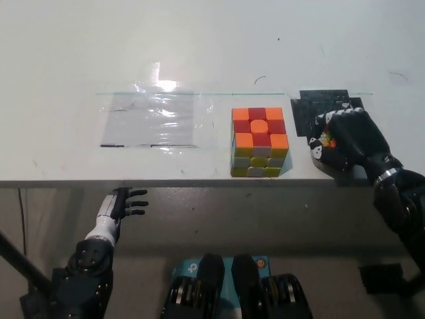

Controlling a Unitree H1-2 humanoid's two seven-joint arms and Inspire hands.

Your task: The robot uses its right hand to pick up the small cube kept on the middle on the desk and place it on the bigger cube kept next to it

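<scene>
No readable text, label, number or sign on the tabletop; small white brand logo on the teal box below, between the legs. Bigger cube (259,141): plain colour stickers only, no lettering. Small cube (327,140), mostly hidden under fingers (325,126) of right hand (348,141): visible stickers blank. Black patch (312,109) on tabletop (199,46), just beyond fingers: no print legible. Clear film (151,119) on tabletop: unmarked. Short dark marks on tabletop: scratches or pen strokes, not letters.
</scene>
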